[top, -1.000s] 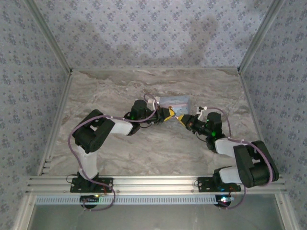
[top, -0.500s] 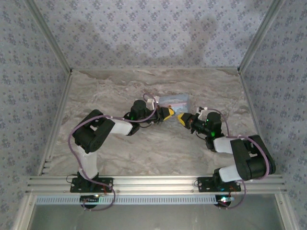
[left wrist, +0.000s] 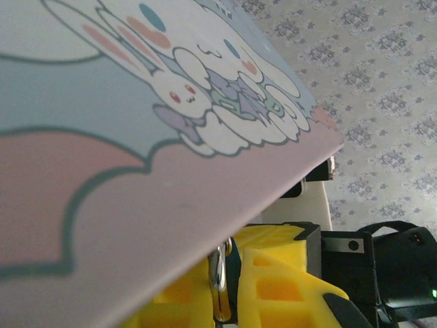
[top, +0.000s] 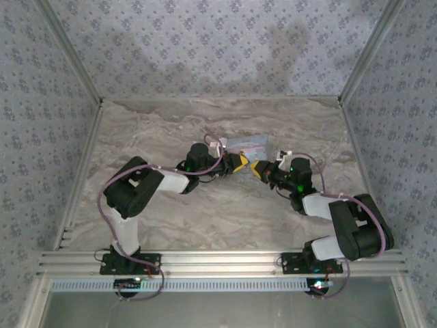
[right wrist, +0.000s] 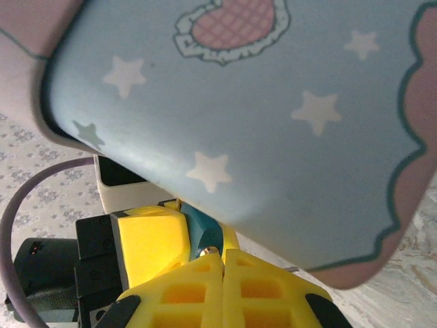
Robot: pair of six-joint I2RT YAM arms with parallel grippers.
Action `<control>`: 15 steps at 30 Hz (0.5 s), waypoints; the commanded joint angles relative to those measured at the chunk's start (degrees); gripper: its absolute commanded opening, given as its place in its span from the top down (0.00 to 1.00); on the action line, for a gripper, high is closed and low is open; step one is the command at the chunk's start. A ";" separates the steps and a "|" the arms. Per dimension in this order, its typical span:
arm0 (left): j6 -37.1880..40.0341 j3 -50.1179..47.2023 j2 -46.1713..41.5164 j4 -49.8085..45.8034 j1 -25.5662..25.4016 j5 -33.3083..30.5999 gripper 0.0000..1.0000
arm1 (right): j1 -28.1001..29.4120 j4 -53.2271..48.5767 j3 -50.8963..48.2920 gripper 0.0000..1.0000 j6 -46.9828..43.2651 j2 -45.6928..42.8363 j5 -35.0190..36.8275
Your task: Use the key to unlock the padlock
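The padlock (right wrist: 202, 233), small and dark teal, sits between the yellow fingers of my left gripper (top: 239, 162), which is shut on it. Its silver shackle (left wrist: 218, 283) shows between those fingers (left wrist: 287, 287) in the left wrist view. My right gripper (top: 257, 167) faces it tip to tip and is shut on the key (right wrist: 210, 250). Only a small brass tip of the key shows, at the padlock's end face; the rest is hidden between the pads (right wrist: 177, 294). Both grippers meet just in front of the tin.
The light-blue cartoon-printed tin box (top: 249, 143) lies right behind the two grippers and looms over both wrist views (left wrist: 136, 137) (right wrist: 273, 123). Marble tabletop (top: 171, 123) lies to the left and front. Patterned walls close in three sides.
The right wrist has shifted slightly left and back, keeping its fingertips at the padlock. The left arm has held still.
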 commanded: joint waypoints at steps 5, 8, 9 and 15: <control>2.00 3.14 -0.44 4.59 -7.11 10.51 1.00 | 3.38 -2.91 5.66 1.00 -3.56 3.17 4.39; 2.42 3.69 -0.49 4.06 -8.37 10.97 1.00 | 4.31 -1.30 6.31 1.00 -2.77 4.49 4.57; 2.89 3.92 -0.57 3.07 -8.74 11.01 1.00 | 4.61 -1.23 6.67 1.00 -2.56 4.71 4.65; 2.69 3.71 -0.44 3.94 -9.55 11.38 1.00 | 6.00 -1.13 8.76 1.00 -2.11 5.58 4.06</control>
